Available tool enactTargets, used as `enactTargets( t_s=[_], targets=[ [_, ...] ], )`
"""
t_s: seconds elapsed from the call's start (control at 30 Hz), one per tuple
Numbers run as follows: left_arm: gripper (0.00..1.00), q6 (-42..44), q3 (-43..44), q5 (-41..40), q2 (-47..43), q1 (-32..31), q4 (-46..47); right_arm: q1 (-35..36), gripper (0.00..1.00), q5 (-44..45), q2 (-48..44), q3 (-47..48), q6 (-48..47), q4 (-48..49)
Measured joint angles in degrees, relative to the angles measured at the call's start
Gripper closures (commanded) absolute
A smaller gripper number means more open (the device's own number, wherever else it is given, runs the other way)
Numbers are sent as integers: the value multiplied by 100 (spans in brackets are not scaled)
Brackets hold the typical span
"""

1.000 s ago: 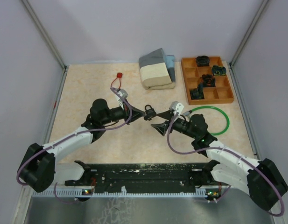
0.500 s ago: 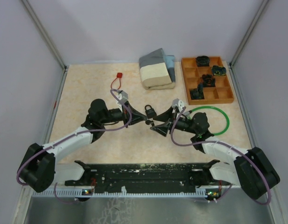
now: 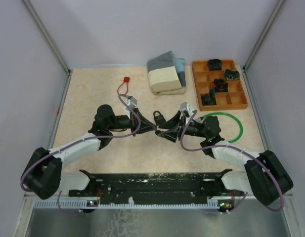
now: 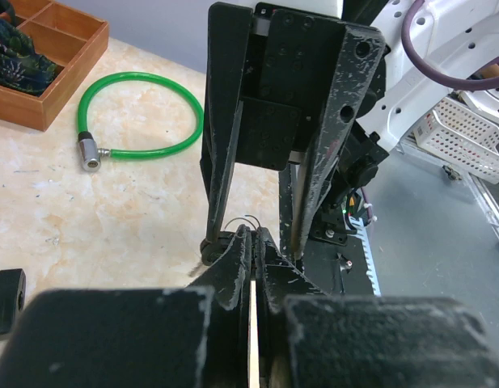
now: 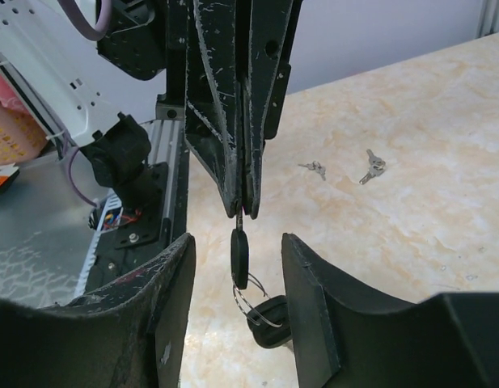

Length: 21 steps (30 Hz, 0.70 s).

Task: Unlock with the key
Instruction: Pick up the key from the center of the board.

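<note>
Over the middle of the marbled table (image 3: pixel 88 98), the two arms are seen meeting tip to tip in the overhead view, the left gripper (image 3: pixel 149 128) and right gripper (image 3: pixel 163 133) almost touching, though the key itself is too small to be made out from there. It is shown only by the right wrist camera: the key (image 5: pixel 239 252) is pinched by its blade in the tightly closed left jaws and sticks out level, head first, with a wire ring (image 5: pixel 247 301) and a dark second head (image 5: pixel 270 327) dangling beneath. The right fingers (image 5: pixel 310 323) are held partly apart on either side of the key head, with a gap visible on both sides and no contact. A pair of loose keys (image 5: pixel 372 166) on the tabletop is also caught only in that view. From the left wrist camera the key is largely hidden behind the closed left fingers (image 4: pixel 233 267), and the upper middle of the frame is blocked by the right gripper's body. The padlock (image 3: pixel 157 116) is seen lying flat on the table just behind the meeting grippers, apart from both. A green cable loop (image 3: pixel 231 129) lies beside the right arm, a wooden tray (image 3: pixel 236 101) of dark parts sits at the far right corner, a grey and cream folded stack (image 3: pixel 164 74) is placed next to it, and a red tag (image 3: pixel 126 79) on a cord lies at far left.
</note>
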Motion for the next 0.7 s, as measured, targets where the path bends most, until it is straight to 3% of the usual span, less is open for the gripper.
enactTargets(
  t_s=[0.27, 0.7],
  targets=[
    [100, -63, 2, -98, -2, 0, 72, 0, 59, -240, 133, 109, 20, -151],
    [100, -485, -249, -1443, -433, 0, 76, 44, 54, 42, 114, -59, -7, -321]
  ],
)
